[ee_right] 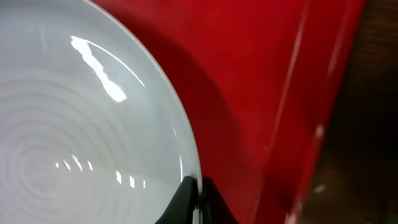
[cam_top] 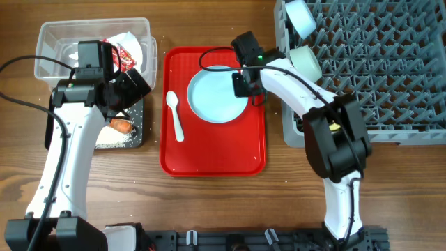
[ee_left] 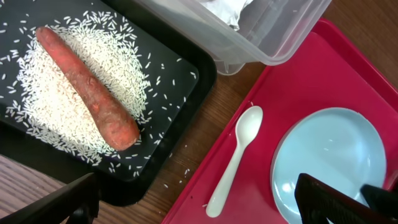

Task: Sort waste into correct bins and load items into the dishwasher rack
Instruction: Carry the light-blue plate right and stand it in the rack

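The pale-blue plate (cam_top: 216,94) lies on the flat red tray (cam_top: 209,157). My right gripper (cam_top: 245,85) is shut on the plate's right rim; in the right wrist view its fingers (ee_right: 198,199) pinch the plate's edge (ee_right: 74,124). My left gripper (cam_top: 129,87) is open and empty above the black tray (cam_top: 136,132), where the orange carrot (ee_left: 87,87) lies on loose rice (ee_left: 43,106). The white spoon (ee_left: 236,158) lies on the red tray left of the plate (ee_left: 329,162). The clear tub (cam_top: 49,35) holds the red wrapper (cam_top: 125,52) and the white napkin (ee_left: 230,9).
The grey dishwasher rack (cam_top: 390,70) stands at the right, with a white bowl (cam_top: 300,17) and a pale mint bowl (cam_top: 306,61) at its left edge. A few rice grains lie on the wood between the black tray and the red tray.
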`<state>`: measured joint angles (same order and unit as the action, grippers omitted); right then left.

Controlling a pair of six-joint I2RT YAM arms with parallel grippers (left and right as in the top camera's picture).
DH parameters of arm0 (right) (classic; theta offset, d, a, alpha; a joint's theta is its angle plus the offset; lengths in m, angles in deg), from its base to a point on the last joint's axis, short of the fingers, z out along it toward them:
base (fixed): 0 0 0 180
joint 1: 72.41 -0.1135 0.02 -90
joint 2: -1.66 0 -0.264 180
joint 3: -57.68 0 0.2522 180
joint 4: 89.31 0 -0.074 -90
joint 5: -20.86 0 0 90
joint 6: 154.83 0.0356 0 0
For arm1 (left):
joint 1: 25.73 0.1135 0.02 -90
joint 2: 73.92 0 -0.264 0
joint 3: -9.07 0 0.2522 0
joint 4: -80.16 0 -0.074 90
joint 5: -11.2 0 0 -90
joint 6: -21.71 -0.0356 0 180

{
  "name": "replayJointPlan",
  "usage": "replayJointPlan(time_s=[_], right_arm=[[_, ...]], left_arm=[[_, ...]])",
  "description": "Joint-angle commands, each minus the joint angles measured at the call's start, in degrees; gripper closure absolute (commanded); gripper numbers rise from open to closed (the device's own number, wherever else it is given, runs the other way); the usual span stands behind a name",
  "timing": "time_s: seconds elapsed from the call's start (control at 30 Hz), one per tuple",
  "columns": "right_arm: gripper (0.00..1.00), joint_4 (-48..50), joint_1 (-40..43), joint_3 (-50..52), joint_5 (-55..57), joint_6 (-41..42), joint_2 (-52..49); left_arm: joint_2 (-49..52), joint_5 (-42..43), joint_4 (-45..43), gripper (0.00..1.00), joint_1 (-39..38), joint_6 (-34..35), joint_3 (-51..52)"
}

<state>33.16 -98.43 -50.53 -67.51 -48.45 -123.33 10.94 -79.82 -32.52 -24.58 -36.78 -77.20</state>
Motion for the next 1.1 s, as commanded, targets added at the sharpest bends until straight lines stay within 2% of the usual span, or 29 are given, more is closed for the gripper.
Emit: replayJointPlan(time_s=[0.0,0.13,0.23,0.3,0.37,0.5,0.63,0.7,0.77,1.03,1.07], right_arm=[[0.96,-0.4,1.5,0.7,3.1,-3.1,10.9],[0.96,0.1,4.5,0.7,7.2,-8.9,25.1],[0.96,3.0,6.7,0.7,25.3,-11.9,32.1],[0.96,5.3,8.2,0.7,37.0,-12.9,33.4],[0.96,10.0,10.4,0.7,45.2,-18.0,32.9],[0.96,22.3,16.7,0.8,45.8,-30.4,27.7],[0.96,25.2,21.2,0.8,49.6,-38.8,20.2],[0.96,25.1,22.6,0.8,55.2,-38.9,16.2],[0.96,24.8,23.1,0.8,55.3,-38.8,13.7],[0.96,20.4,22.9,1.2,44.7,-36.9,13.0],[0.8,20.4,22.9,1.2,44.0,-35.4,13.0]], left_arm=[[0.3,-0.8,-0.3,0.0,-0.2,-1.1,-0.5],[0.3,-0.8,-0.3,0.0,-0.2,-1.1,-0.5],[0.3,-0.8,-0.3,0.0,-0.2,-1.1,-0.5],[0.3,-0.8,-0.3,0.0,-0.2,-1.1,-0.5],[0.3,-0.8,-0.3,0.0,-0.2,-1.1,-0.5],[0.3,-0.8,-0.3,0.0,-0.2,-1.1,-0.5],[0.3,-0.8,-0.3,0.0,-0.2,-1.1,-0.5],[0.3,-0.8,-0.3,0.0,-0.2,-1.1,-0.5],[0.3,-0.8,-0.3,0.0,-0.2,-1.1,-0.5],[0.3,-0.8,-0.3,0.0,-0.2,-1.1,-0.5],[0.3,-0.8,-0.3,0.0,-0.2,-1.1,-0.5]])
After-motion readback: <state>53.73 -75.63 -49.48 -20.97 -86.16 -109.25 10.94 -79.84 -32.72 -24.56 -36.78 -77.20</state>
